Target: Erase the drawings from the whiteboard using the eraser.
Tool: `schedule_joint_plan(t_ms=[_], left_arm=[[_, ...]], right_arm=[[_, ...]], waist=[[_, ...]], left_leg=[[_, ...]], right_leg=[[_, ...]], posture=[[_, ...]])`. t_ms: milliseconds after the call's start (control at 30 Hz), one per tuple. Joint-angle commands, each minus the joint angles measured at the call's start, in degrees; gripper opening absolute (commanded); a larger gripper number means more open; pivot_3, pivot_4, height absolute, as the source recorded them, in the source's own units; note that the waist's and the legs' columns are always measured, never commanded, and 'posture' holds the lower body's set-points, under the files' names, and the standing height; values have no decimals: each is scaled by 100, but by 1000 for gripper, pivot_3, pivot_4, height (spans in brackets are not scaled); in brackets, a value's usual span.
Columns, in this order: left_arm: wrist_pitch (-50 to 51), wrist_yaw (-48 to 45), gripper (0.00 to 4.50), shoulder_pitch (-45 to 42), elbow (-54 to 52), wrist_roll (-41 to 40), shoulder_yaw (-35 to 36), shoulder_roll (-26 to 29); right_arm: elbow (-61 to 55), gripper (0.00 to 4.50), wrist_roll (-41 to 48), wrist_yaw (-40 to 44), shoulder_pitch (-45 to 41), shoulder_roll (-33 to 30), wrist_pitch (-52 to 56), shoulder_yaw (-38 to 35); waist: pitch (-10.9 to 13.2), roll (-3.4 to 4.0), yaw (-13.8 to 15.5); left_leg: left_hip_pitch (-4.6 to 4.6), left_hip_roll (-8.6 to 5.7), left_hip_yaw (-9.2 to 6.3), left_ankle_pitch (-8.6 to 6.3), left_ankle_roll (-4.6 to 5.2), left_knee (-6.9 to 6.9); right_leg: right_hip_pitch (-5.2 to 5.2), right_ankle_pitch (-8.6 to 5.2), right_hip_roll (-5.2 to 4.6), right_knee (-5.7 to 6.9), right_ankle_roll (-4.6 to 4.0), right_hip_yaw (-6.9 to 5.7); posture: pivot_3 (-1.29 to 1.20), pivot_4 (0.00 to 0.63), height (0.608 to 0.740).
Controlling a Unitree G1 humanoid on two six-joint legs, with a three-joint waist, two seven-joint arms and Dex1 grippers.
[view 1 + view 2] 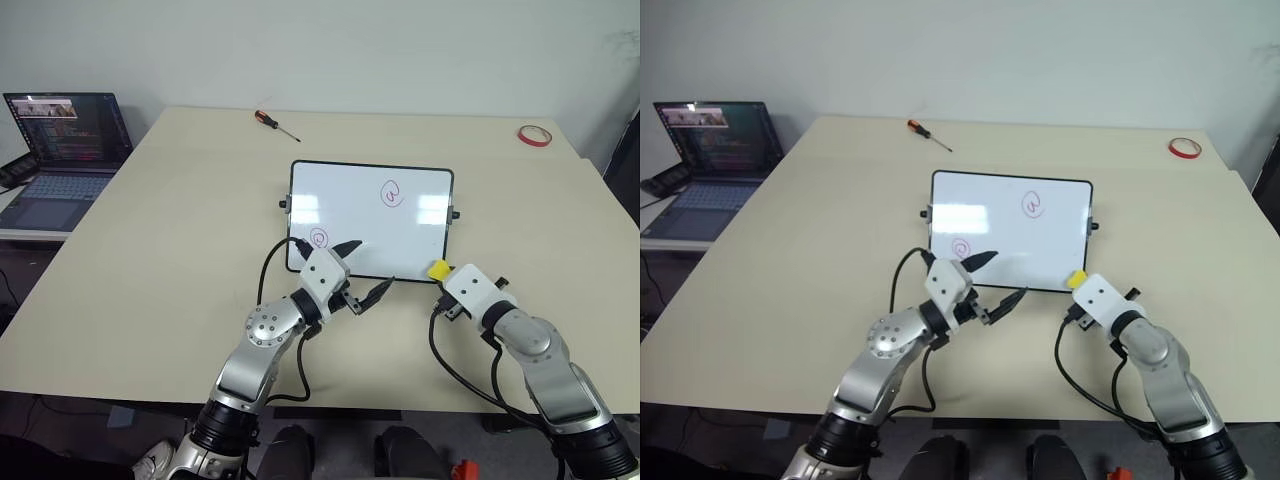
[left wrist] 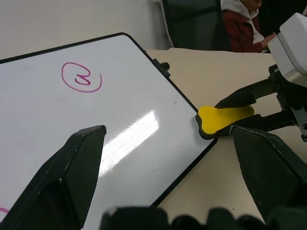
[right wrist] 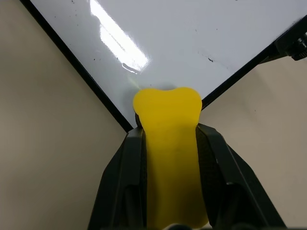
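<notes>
Left eye view: the whiteboard (image 1: 371, 218) lies at the centre of the frame on the beige table (image 1: 150, 260), with two pink drawings (image 1: 392, 193) on it – one at upper right of the board, one at its lower left. The left gripper (image 1: 365, 272) sits at the board's lower edge, jaws spread apart, holding nothing. The right gripper (image 1: 440, 272), lower right of centre, is clamped on the yellow eraser (image 1: 438, 269) at the board's lower right corner. A screwdriver (image 1: 276, 124) lies at upper centre, a red tape ring (image 1: 534, 136) at upper right, a laptop (image 1: 66, 150) at far left.

Left wrist view: the eraser sits right of centre, its tip over the board's corner.

Right wrist view: the eraser is pinched between both fingers (image 3: 122, 182) – its tip reaches the board's frame.
</notes>
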Motion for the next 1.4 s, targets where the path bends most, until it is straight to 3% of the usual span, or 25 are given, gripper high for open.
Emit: schedule_joint_plan(t_ms=[33,233,667,1000,1167,1400], left_arm=[[-102,91,4500,-69,-71,10,105,-13],[-90,395,4500,143,-198,47,284,17],[-404,1086,4500,219,241,382,679,24],[-717,1015,4500,-192,689,499,619,15],[-730,938,4500,-282,740,493,555,-16],[-683,965,4500,-294,638,476,576,-12]], right_arm=[[-63,1092,432,-79,-51,269,-49,-495],[-383,1092,926,-131,-136,792,-622,-631],[255,1092,792,-511,-779,1142,-1220,-523],[1785,1092,575,-731,-2371,1393,-1794,-257],[3162,1092,609,-889,-3423,1582,-2292,-317],[4098,1092,553,-1044,-3643,1664,-2788,-266]], waist=[[2,0,-7],[6,3,-33],[10,4,-23],[12,8,-35],[14,10,-52],[14,11,-37]], left_leg=[[-2,0,0,0,0,-1],[-17,2,8,0,0,-8],[-19,3,14,-1,0,-11],[-20,4,17,0,0,-11],[-20,5,25,0,0,-12],[-47,6,24,0,0,-10]], right_leg=[[-2,0,0,0,0,1],[-24,0,0,0,0,1],[-30,-2,-1,-3,0,1],[-34,-1,0,1,-1,1],[-38,-1,-1,0,-1,5],[-59,-1,-4,1,-1,3]], posture=[[0,150,740],[0,150,740],[0,150,740],[0,150,740],[0,150,740],[0,150,740]])
